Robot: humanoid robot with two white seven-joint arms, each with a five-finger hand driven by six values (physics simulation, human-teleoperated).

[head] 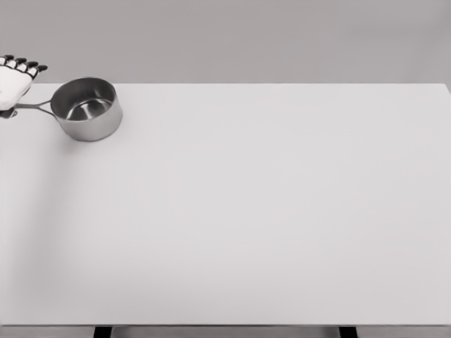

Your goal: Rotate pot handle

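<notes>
I see the left hand (14, 83) at the pot (88, 108) handle's (32, 107) outer end, left of the bowl; its grip I cannot tell.

White table (268, 211); plain grey wall (246, 35) behind

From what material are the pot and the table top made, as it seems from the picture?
The pot looks like polished metal, probably stainless steel: its wall is grey and its inside mirrors light. Its thin handle looks metal too. The table top is a matte, even off-white surface without gloss or grain, perhaps laminate or painted board.
</notes>
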